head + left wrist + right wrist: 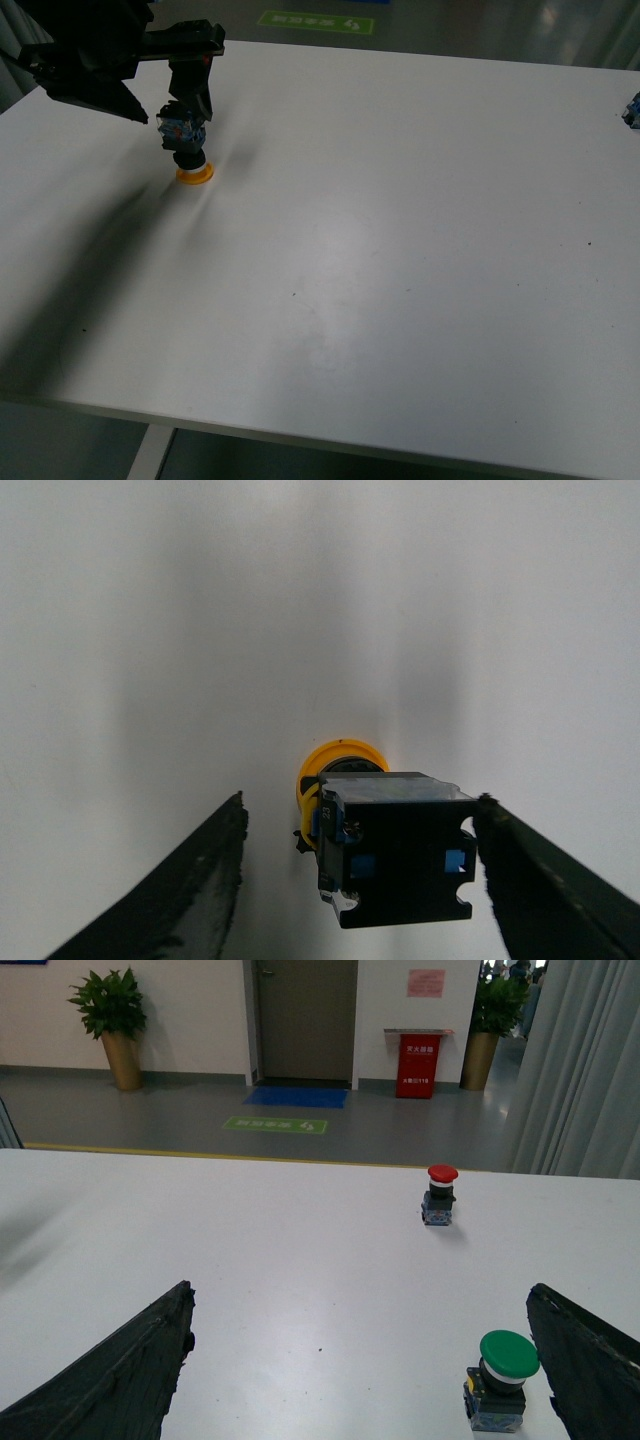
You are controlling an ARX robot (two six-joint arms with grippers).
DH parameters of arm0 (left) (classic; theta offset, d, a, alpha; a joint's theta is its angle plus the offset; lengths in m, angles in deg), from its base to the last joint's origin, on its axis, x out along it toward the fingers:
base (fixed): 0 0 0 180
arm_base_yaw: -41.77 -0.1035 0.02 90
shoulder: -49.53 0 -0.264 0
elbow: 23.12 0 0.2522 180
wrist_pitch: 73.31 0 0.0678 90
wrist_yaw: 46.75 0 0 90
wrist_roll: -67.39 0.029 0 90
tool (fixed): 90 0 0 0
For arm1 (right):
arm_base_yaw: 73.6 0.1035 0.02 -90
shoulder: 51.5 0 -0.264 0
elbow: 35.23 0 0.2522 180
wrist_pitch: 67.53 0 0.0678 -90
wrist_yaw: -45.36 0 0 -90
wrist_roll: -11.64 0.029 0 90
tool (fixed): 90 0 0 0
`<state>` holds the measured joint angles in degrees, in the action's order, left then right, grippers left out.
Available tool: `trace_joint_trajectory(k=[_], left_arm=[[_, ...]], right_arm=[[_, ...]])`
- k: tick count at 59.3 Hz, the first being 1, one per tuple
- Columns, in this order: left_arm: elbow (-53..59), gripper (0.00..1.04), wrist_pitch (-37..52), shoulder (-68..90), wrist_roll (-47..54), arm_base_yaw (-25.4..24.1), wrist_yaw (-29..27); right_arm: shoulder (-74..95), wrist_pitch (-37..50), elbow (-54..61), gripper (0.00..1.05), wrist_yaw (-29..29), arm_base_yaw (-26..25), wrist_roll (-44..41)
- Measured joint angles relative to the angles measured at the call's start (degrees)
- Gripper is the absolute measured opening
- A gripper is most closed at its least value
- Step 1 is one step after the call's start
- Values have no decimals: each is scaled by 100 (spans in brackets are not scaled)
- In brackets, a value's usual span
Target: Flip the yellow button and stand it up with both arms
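1. Front view: yellow button [188, 150] is stood cap-down on tabletop [400, 250], near far left corner.
2. Left wrist view: left fingers [180, 900] are held apart beside its body, unclamped.
3. Right wrist view only: right fingers [110, 1380] spread, empty; red button [440, 1196], green button [503, 1380].

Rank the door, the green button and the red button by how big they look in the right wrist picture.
1. door
2. green button
3. red button
The two buttons may well match in real size; the green one simply sits nearer the camera.
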<state>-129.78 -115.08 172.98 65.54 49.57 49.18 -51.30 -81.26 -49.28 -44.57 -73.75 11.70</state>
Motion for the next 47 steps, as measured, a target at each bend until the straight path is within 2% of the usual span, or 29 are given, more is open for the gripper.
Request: trace_joint_trajectory(k=[10, 14, 27, 33, 38, 39, 47], left_arm=[[-31, 43, -98, 57, -201, -35, 35], [-26, 37, -94, 59, -343, -63, 136], [61, 36, 17, 39, -708, -205, 483], [358, 36, 431, -107, -1113, -264, 1069], [822, 36, 1213, -382, -1346, -236, 1117], [1038, 36, 1604, -533, -1458, -201, 1222], [1661, 36, 2935, -1180, -2122, 61, 1993]], right_arm=[[0, 0, 0, 97, 0, 0, 0], [0, 0, 0, 97, 0, 0, 0], [0, 0, 0, 97, 0, -2, 0], [0, 0, 0, 97, 0, 0, 0], [0, 0, 0, 97, 0, 0, 0], [0, 0, 0, 97, 0, 0, 0], [0, 0, 0, 97, 0, 0, 0]])
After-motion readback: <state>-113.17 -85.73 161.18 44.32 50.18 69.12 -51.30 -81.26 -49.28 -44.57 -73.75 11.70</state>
